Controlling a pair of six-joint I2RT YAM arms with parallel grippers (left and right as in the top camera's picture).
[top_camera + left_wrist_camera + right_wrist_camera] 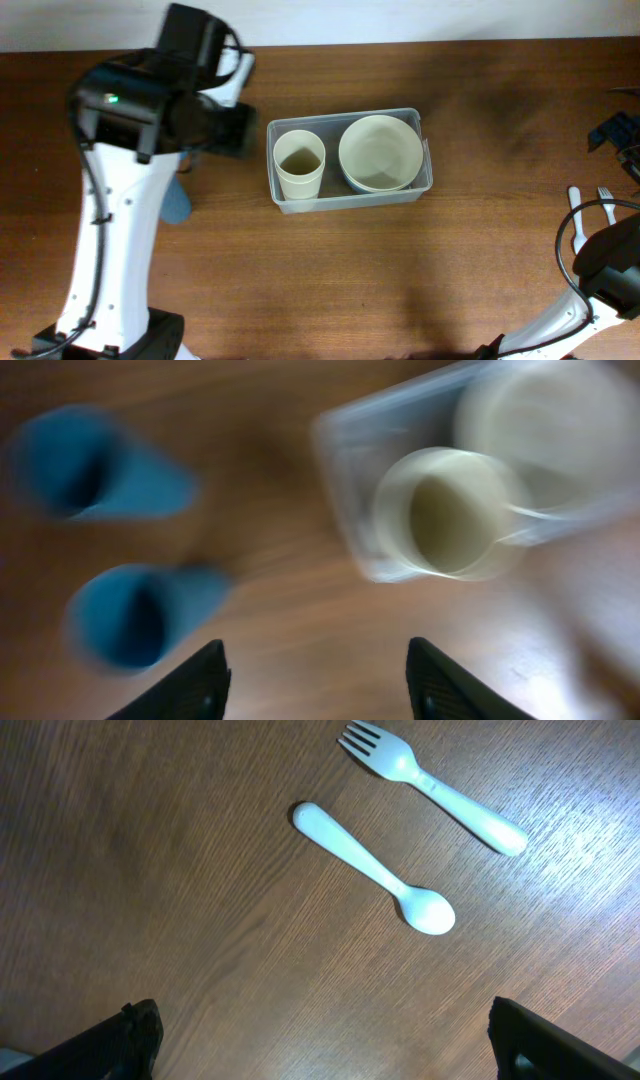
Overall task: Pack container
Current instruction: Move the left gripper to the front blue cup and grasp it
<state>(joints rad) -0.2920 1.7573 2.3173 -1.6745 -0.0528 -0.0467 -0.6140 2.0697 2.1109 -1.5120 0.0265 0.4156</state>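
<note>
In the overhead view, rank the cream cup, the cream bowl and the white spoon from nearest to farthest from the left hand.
1. The cream cup, in the left end of the container, just right of the left hand.
2. The cream bowl, in the container's right end.
3. The white spoon, far off at the right side of the view.

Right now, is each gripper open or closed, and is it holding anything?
Left gripper: open, holding nothing.
Right gripper: open, holding nothing.
</note>
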